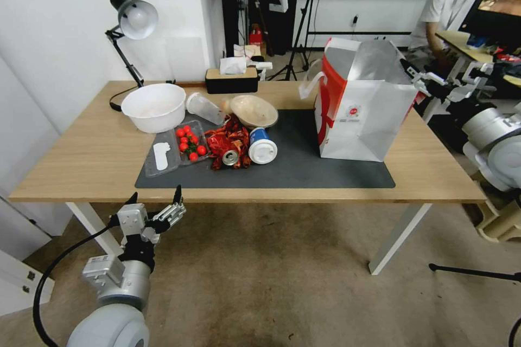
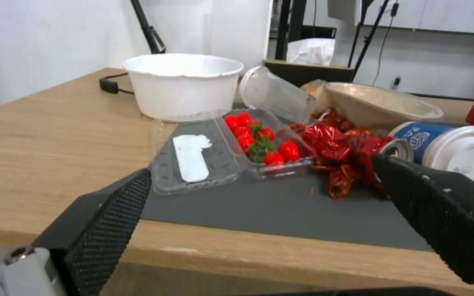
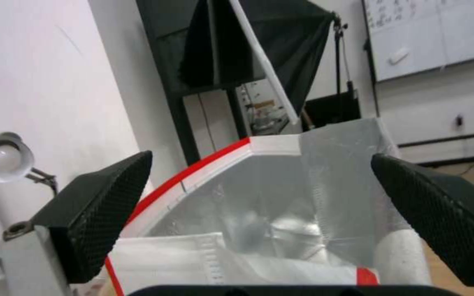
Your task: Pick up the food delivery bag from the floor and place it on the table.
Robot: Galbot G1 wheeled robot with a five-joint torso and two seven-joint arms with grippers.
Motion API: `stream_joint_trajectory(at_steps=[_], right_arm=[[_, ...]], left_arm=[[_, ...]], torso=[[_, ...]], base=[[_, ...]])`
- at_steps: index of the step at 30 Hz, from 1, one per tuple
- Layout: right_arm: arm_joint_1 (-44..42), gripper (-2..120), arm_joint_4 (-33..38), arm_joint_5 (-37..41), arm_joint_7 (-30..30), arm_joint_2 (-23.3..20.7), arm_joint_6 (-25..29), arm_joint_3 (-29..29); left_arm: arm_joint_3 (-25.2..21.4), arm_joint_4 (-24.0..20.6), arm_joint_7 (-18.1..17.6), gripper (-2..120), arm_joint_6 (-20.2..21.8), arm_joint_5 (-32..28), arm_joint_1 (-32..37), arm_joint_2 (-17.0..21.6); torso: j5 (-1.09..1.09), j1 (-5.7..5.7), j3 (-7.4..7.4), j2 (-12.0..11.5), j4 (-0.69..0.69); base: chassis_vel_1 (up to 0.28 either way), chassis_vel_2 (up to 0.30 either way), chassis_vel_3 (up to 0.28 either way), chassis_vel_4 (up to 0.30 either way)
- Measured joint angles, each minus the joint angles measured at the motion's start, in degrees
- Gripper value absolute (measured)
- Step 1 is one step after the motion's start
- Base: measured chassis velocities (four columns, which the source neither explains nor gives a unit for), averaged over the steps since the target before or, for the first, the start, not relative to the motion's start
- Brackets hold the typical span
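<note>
L gripper (image 1: pixel 156 199) released, low before tabletop (image 1: pixel 81 157) edge. Food delivery bag (image 1: pixel 363 114) upright on mat (image 1: pixel 304 168); R gripper (image 3: pixel 259 197) released, just above bag's rim.

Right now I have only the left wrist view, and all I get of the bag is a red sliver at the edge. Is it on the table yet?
Observer: Yes. The head view shows the food delivery bag standing upright on the table, on the right end of the dark grey mat.
Operator: Is the right arm holding it?
Observer: It doesn't look so. The right gripper is at the bag's top rim with its jaws spread wide, facing the foil-lined opening.
Operator: And where does my own arm sit?
Observer: The left gripper hangs low in front of the table's front edge, above the floor, near the left front leg.
</note>
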Motion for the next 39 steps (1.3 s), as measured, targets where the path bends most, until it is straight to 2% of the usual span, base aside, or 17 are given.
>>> stream_joint_trajectory(at_steps=[4,9,12,13,19,23,26,27,29,31,33,39], right_arm=[[-4.64,100,4.21,-4.90,2.57,-0.34,3.10,2.02],[-9.86,100,8.96,-9.23,5.19,0.29,4.42,4.99],[-14.55,100,12.36,-14.30,6.94,2.05,4.88,6.63],[-15.90,100,13.31,-15.78,7.51,2.67,5.20,6.81],[-22.66,100,15.84,-20.33,8.24,5.34,8.14,8.39],[-28.43,100,16.75,-24.21,8.29,8.47,11.94,9.10],[-34.25,100,17.01,-29.11,8.19,13.10,16.50,8.90],[-34.25,100,17.01,-29.11,8.19,13.10,16.50,8.90],[-37.31,100,16.86,-32.38,8.08,16.43,18.81,8.11],[-37.43,100,16.83,-32.54,8.08,16.59,18.89,8.06],[-39.84,100,15.79,-36.42,8.25,20.08,20.91,7.04],[-44.09,100,13.49,-40.87,7.92,25.19,23.59,5.38]], left_arm=[[-0.28,-0.06,-0.01,100,0.00,-0.05,-0.05,0.06],[-0.53,-0.06,0.84,100,-0.09,-0.06,-0.05,0.07],[-1.06,-0.05,1.96,100,-0.35,0.74,0.60,-0.36],[-1.20,0.06,2.23,100,-0.84,1.13,0.94,-0.58],[-1.24,0.46,3.39,100,-1.99,1.53,1.24,-0.76],[-1.17,1.70,4.76,100,-3.88,1.77,1.37,-0.73],[-0.92,3.53,5.31,100,-6.87,2.42,1.57,-0.54],[-0.92,3.53,5.31,100,-6.87,2.42,1.57,-0.54],[-0.68,4.66,5.89,100,-8.11,2.73,1.73,-0.34],[-0.66,4.71,5.93,100,-8.16,2.75,1.74,-0.33],[-0.26,6.53,6.90,100,-9.67,3.47,1.68,-0.14],[0.32,10.42,9.41,100,-12.73,4.19,1.31,-0.02]], torso=[[0.00,0.00,0.00,0.00,0.00],[-0.02,-0.01,0.00,0.00,-0.01],[0.00,-0.01,-0.01,0.00,-0.03],[0.00,-0.01,-0.01,0.00,0.01],[-0.01,0.00,-0.01,0.00,-0.01],[0.00,-0.01,-0.01,0.00,-0.01],[-0.01,-0.01,-0.01,0.00,-0.01],[-0.01,-0.01,-0.01,0.00,-0.01],[-0.01,-0.01,-0.01,0.00,-0.01],[0.00,-0.01,-0.01,0.00,-0.01],[-0.03,-0.01,-0.01,0.00,0.01],[-0.01,-0.01,0.00,0.00,-0.02]], base=[[0.000,0.000,0.000,0.000],[0.000,0.000,0.000,0.000],[0.000,0.000,0.000,0.000],[0.000,0.000,0.000,0.000],[0.000,0.000,0.000,0.000],[0.000,0.000,0.000,0.000],[0.000,0.000,0.000,0.000],[0.000,0.000,0.000,0.000],[0.000,0.000,0.000,0.000],[0.000,0.000,0.000,0.000],[0.000,0.000,0.000,0.000],[0.000,0.000,0.000,0.000]])
